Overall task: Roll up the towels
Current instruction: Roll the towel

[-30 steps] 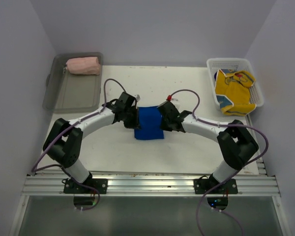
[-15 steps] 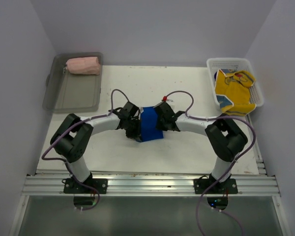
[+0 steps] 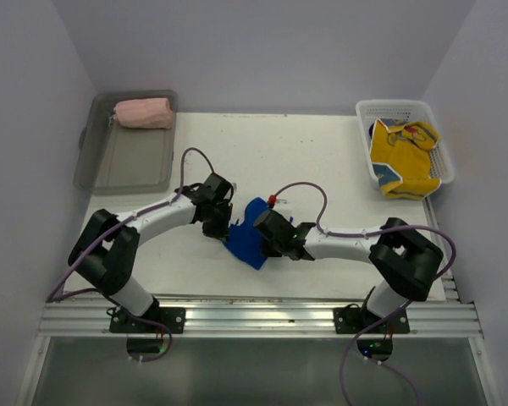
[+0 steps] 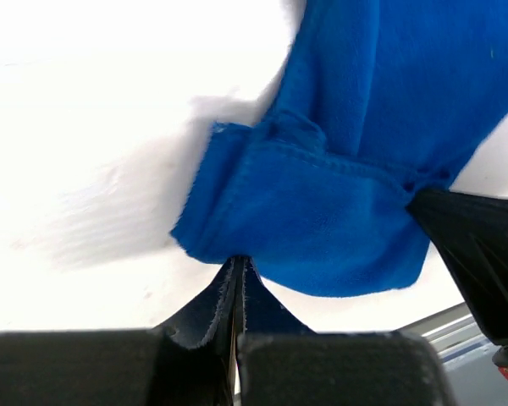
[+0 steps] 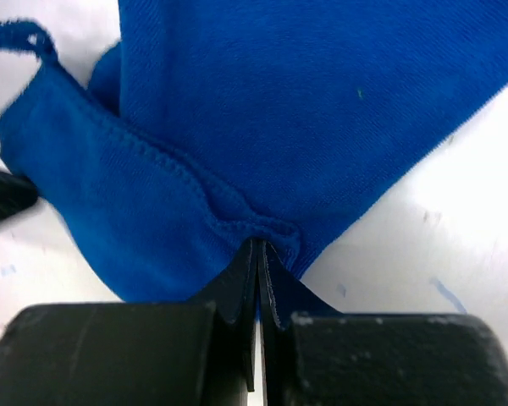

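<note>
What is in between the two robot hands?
The blue towel, pinched by the left gripper and the right gripper, as the top view shows.

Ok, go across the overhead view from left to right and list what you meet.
pink towel → left gripper → blue towel → right gripper → yellow towel. The tray and basket are left out, since each spans the towel lying in it.

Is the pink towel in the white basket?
No, the pink towel lies rolled in the grey tray at the far left; the basket holds the yellow towel.
</note>
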